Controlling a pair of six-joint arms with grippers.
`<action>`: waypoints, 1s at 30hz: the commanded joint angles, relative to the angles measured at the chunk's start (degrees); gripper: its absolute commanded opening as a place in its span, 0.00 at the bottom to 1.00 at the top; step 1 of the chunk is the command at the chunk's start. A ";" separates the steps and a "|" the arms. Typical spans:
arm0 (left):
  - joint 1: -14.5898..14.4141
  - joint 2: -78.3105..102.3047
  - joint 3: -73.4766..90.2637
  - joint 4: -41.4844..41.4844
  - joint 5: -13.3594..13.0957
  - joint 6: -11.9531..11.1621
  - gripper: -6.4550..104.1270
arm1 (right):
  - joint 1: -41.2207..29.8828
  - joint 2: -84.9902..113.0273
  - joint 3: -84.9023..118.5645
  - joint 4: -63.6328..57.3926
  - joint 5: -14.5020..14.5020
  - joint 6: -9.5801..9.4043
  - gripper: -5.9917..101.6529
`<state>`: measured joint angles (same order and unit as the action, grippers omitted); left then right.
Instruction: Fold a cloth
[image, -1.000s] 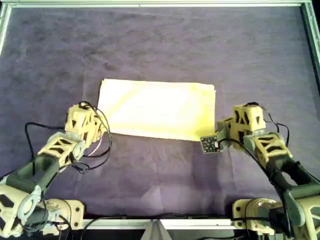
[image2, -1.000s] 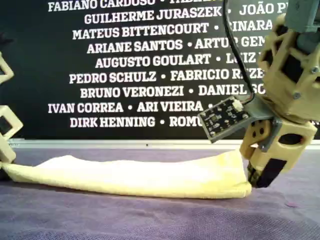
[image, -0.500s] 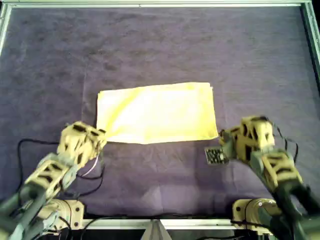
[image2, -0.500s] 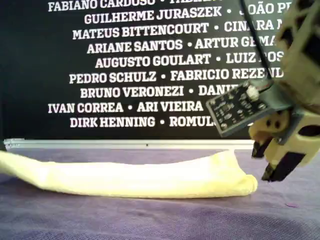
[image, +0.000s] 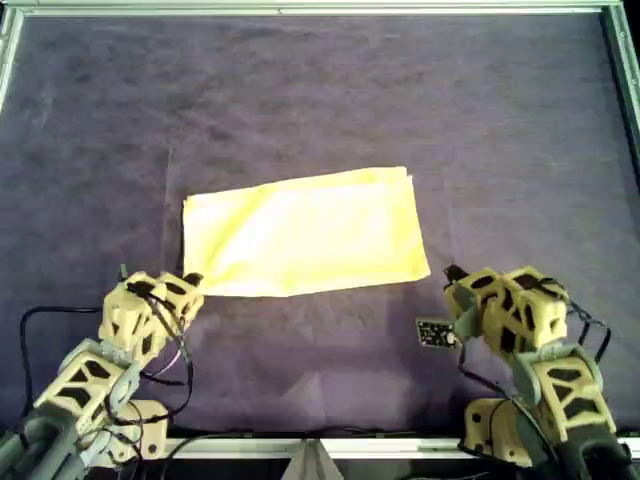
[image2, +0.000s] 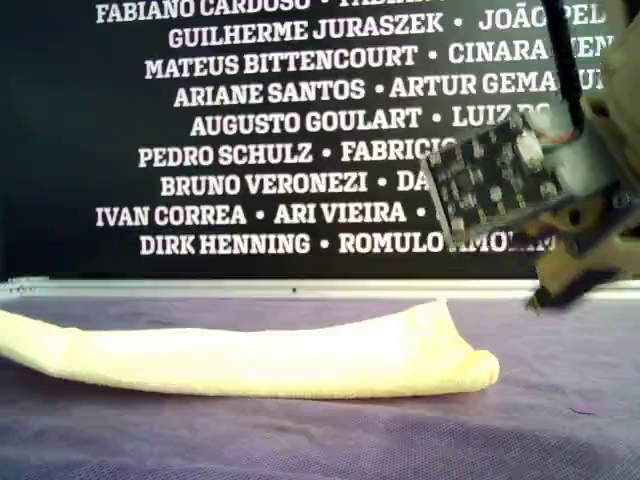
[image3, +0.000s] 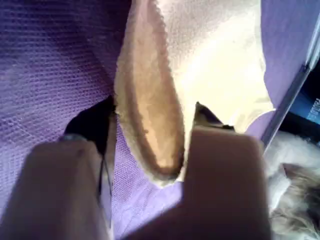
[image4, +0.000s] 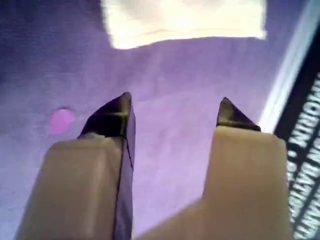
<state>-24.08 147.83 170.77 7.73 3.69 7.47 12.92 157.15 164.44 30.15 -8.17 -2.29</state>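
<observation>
Both arms have pulled back toward the overhead view's bottom edge since 1 s ago, and the cloth (image: 305, 233) has tilted slightly. Left gripper (image3: 150, 135) has its jaws apart around the cloth's folded corner, fabric lying between them. Cloth lies folded on the purple mat (image: 320, 90), ahead of both grippers. Right gripper (image4: 175, 112) hangs with jaws apart, holding nothing, cloth well ahead.

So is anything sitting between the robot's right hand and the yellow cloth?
Nothing visible is in the way. The right hand is open over bare purple mat, and only mat lies between it and the folded cloth. A small pink speck sits on the mat beside the hand, not between them.
</observation>
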 joint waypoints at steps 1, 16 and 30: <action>-0.35 1.32 -1.93 -0.18 0.53 0.18 0.64 | 0.26 5.36 -1.32 -2.11 -0.44 -0.44 0.69; -0.09 1.41 1.41 -0.09 -6.77 0.18 0.90 | 2.72 5.62 0.53 10.99 -0.44 -5.80 0.69; -0.97 7.47 0.26 1.76 -15.64 0.09 0.90 | 2.90 14.15 5.27 11.95 -0.62 -6.59 0.69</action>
<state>-24.17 157.06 173.06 9.05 -11.16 7.29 15.73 169.98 169.80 41.84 -8.35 -8.44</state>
